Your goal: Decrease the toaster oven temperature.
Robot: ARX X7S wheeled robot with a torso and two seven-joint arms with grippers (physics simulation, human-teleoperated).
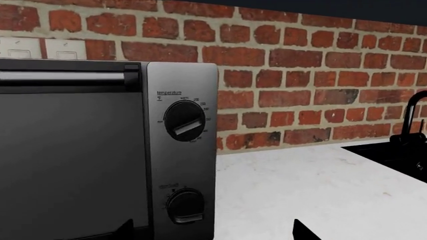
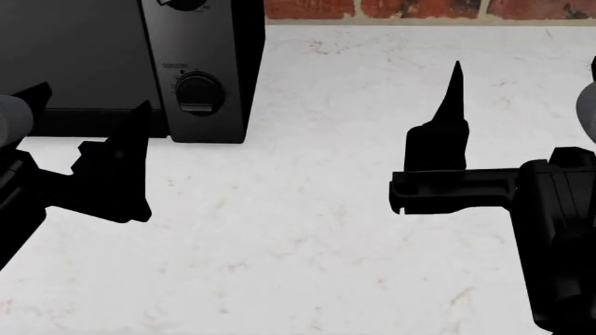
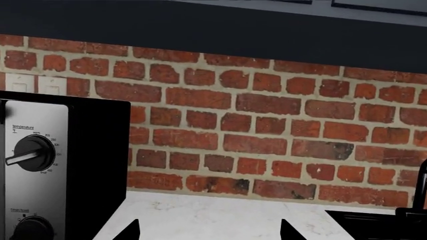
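1. Toaster oven [image 2: 139,63] stands at far left on the white countertop [image 2: 336,230], against the brick wall [image 1: 300,75].
2. Left end effector [image 2: 98,150] hovers before it, touching nothing; we cannot tell its spread.
3. Right end effector [image 2: 447,125]: spread wide, empty, well apart.

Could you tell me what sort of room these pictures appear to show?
Most likely a home kitchen. A toaster oven with a temperature knob stands on a white speckled countertop against a red brick backsplash, and a dark sink with a black faucet sits further along.
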